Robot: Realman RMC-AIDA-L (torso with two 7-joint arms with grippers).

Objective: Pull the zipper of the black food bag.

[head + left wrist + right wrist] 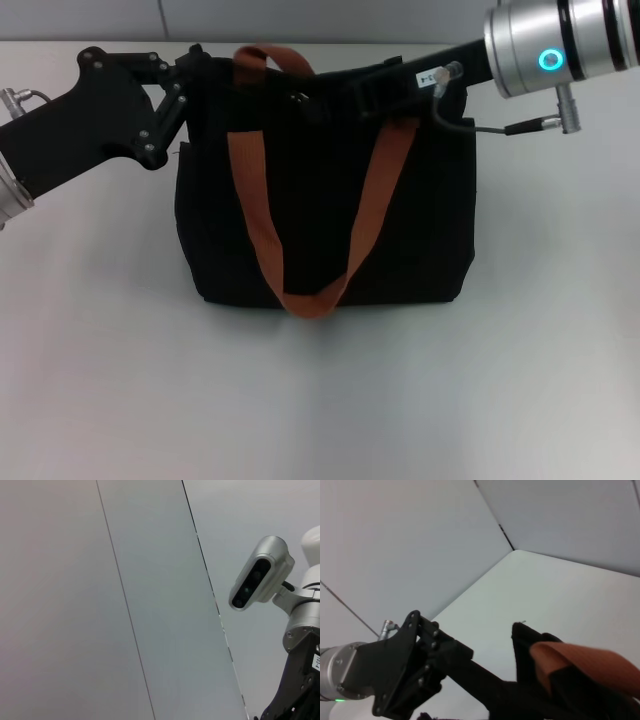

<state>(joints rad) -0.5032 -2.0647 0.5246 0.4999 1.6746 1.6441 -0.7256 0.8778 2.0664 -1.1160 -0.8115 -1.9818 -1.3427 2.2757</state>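
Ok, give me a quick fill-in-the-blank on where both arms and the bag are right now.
1. The black food bag stands on a ____ table.
2. Its two handles are rust-____.
3. The left gripper is at the bag's top ____ corner.
4. The right gripper reaches over the bag's ____ edge.

Missing words: white; brown; left; top

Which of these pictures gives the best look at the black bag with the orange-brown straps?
The head view: the whole black food bag stands on the white table, both straps showing. The right wrist view catches only a top corner and a bit of strap. The left wrist view shows none of it.
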